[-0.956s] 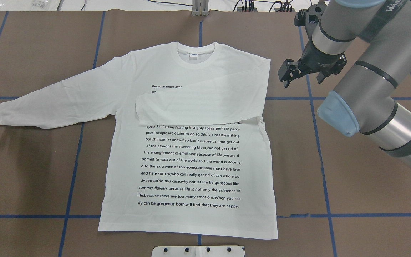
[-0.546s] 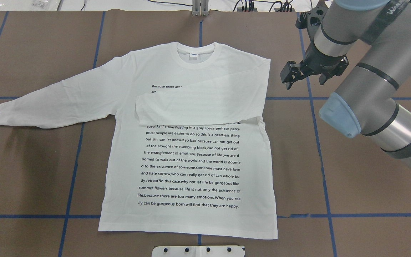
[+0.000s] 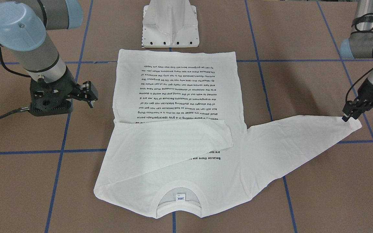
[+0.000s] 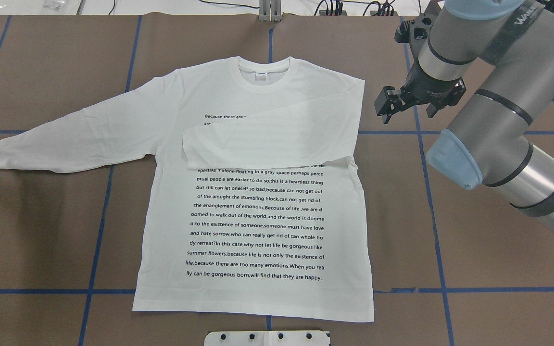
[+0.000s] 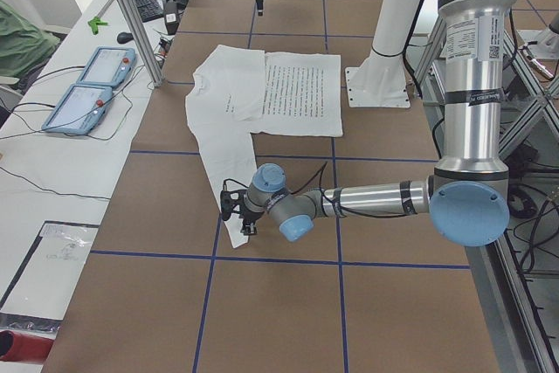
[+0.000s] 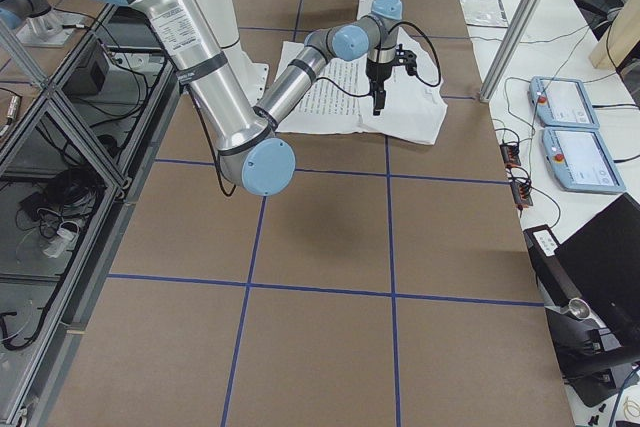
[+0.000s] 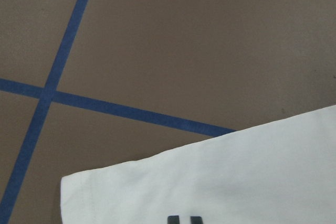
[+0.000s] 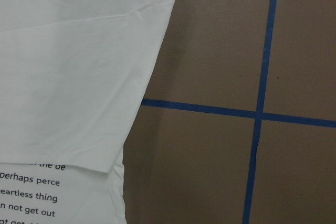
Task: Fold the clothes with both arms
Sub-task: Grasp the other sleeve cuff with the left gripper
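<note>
T-shirt cuff [image 3: 352, 125] — at left claw [image 3: 349, 114]

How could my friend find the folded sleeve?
Find the big white T-shirt lying flat on the brown table. Just under its collar, the folded sleeve crosses the chest, hiding some black text; the other sleeve stretches straight out sideways.

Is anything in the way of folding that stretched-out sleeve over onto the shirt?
Nothing visible. The left gripper is letting go of the sleeve's cuff. Across the shirt lies only the other sleeve, folded flat. The right gripper hangs beyond the far shoulder, off the cloth.
</note>
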Motion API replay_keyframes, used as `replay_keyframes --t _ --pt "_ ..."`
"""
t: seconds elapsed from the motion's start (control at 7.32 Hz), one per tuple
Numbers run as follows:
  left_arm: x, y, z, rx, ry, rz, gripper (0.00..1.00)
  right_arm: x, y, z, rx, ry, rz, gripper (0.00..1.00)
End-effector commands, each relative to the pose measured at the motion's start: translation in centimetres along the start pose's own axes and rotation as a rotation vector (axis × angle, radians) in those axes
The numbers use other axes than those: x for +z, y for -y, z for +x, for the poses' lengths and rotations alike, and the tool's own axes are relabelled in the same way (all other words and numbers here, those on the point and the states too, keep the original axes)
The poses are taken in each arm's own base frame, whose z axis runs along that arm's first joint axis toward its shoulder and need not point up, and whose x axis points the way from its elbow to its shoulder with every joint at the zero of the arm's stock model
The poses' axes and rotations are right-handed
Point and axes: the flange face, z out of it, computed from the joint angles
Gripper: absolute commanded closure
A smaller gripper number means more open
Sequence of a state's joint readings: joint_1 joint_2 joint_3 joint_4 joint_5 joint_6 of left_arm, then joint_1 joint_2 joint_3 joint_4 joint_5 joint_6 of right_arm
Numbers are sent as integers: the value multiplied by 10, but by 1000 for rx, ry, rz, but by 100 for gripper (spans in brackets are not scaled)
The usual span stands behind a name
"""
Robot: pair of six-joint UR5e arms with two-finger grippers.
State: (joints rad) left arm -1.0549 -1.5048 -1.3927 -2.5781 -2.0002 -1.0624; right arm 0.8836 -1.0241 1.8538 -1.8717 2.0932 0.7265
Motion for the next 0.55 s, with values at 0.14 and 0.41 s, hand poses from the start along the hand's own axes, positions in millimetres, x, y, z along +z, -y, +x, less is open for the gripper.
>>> replay_keyframes --t 0.14,0.41 --pt "9 1 -11 -9 34 12 0 0 -2 -3 -5 2 0 0" --pt "16 5 -18 -11 68 44 0 0 -2 -4 -6 3 0 0"
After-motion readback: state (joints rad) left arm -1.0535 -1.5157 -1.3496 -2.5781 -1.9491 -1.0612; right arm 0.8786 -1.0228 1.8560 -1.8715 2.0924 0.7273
